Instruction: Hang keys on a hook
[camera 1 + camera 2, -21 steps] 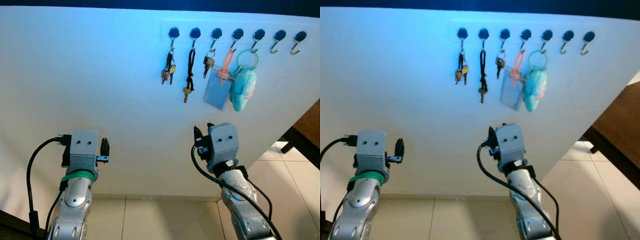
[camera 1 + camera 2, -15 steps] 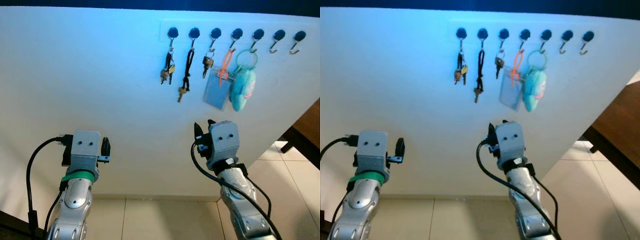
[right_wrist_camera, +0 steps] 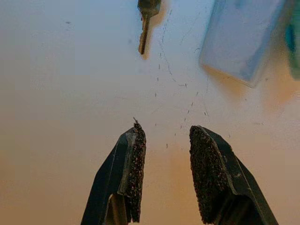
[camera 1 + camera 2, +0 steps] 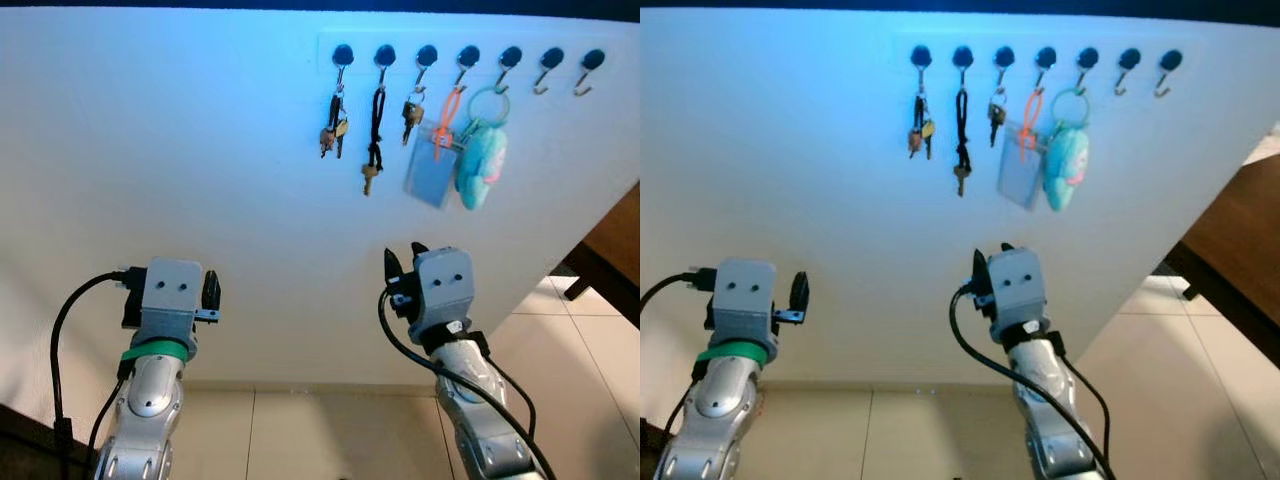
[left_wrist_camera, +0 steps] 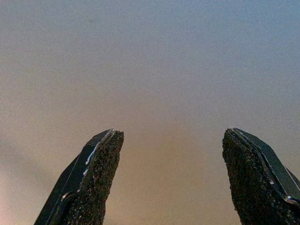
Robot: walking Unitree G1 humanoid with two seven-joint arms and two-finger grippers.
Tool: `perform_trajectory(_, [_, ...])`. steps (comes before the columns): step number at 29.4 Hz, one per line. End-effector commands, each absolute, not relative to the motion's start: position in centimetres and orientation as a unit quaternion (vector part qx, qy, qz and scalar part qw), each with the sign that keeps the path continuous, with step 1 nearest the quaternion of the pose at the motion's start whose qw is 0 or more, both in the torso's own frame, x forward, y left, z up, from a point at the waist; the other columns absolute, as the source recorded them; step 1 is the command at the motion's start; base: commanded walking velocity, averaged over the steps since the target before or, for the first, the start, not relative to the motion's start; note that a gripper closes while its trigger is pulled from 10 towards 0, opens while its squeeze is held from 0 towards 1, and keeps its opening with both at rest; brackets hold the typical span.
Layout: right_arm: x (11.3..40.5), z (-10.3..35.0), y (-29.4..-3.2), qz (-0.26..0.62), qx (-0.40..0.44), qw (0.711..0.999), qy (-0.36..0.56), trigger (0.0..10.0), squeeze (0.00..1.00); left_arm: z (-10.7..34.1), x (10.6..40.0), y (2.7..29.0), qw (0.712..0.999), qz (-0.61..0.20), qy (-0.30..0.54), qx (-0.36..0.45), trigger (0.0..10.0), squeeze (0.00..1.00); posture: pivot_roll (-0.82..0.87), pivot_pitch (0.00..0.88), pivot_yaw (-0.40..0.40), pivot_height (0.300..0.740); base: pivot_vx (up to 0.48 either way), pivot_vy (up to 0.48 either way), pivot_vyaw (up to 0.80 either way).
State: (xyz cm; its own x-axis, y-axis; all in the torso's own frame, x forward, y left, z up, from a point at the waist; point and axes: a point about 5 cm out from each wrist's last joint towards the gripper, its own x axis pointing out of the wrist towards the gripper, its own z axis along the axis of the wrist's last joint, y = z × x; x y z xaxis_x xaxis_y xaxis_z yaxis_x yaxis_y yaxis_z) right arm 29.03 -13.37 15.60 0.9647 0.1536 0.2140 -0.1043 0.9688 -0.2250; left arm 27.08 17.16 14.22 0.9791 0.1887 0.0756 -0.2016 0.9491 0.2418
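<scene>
Key on black cord [image 4: 371,138] swung back to plumb vs 0.5 s ago; whole scene shifted up slightly, so cam moved.

Eye view: hook row [image 4: 467,57] at 1 o'clock on wall; keys hang on 2nd hook. Right hand [image 4: 404,270] below, empty.

L wrist: left hand [image 5: 169,176] fingers wide apart, bare wall.

R wrist: fingers narrowly apart, key tip at 12 o'clock.

Judgement: hang looks done; withdraw straight, avoid snagging cord.
</scene>
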Motion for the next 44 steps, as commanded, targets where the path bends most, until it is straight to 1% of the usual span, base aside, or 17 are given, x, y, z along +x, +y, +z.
perform_trajectory(1, [28.8, 15.0, -13.4, 0.067, -0.106, 0.986, -0.106, 10.0, 0.00, 14.1, 26.9, 17.2, 0.987, 0.098, -0.025, 0.129, 10.0, 0.00, -0.15, 0.030, 0.074, 0.740, -0.382, 0.000, 0.00])
perform_trajectory(12, [28.9, 14.6, -13.7, 0.060, -0.104, 0.987, -0.102, 10.0, 0.00, 14.1, 27.0, 17.3, 0.986, 0.095, -0.023, 0.132, 10.0, 0.00, -0.15, 0.047, 0.079, 0.740, -0.423, 0.000, 0.00])
perform_trajectory(33, [29.0, 14.7, -13.8, 0.056, -0.099, 0.988, -0.099, 10.0, 0.00, 14.1, 27.0, 17.3, 0.987, 0.093, -0.022, 0.131, 10.0, 0.00, -0.14, 0.052, 0.082, 0.740, -0.445, 0.000, 0.00])
perform_trajectory(39, [29.4, 15.3, -13.6, 0.056, -0.107, 0.987, -0.102, 10.0, 0.00, 14.2, 27.1, 17.1, 0.989, 0.084, -0.019, 0.123, 10.0, 0.00, -0.14, 0.051, 0.083, 0.740, -0.430, 0.000, -0.49])
perform_trajectory(44, [29.6, 15.8, -13.3, 0.061, -0.102, 0.987, -0.107, 10.0, 0.00, 14.2, 27.2, 16.7, 0.992, 0.075, -0.005, 0.106, 10.0, 0.00, -0.14, 0.051, 0.083, 0.740, -0.144, 0.000, -0.80])
